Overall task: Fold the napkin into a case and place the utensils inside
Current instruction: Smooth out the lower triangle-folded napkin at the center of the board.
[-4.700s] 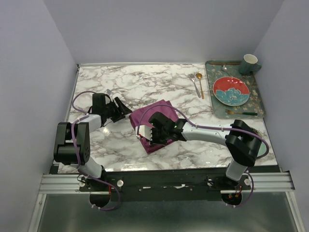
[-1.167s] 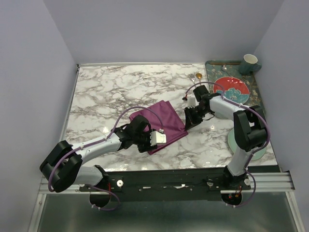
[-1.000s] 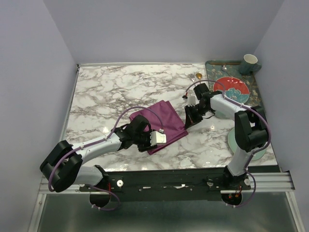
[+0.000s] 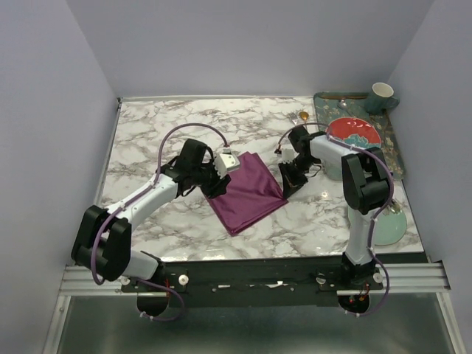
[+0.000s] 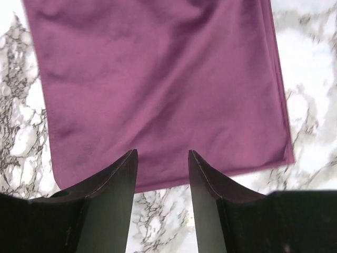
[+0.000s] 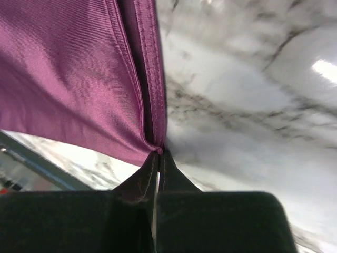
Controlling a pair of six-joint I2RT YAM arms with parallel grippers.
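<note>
Marble table (image 4: 169,125), plum satin napkin (image 4: 247,193) folded flat, smooth

The napkin (image 4: 247,193) is shiny plum purple, the worktop (image 4: 169,133) white with grey swirls, the plate (image 4: 361,133) red.

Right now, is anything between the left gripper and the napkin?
Nothing visible. The left gripper is open over the left edge of the napkin, with the napkin's edge in view between its jaws.
</note>
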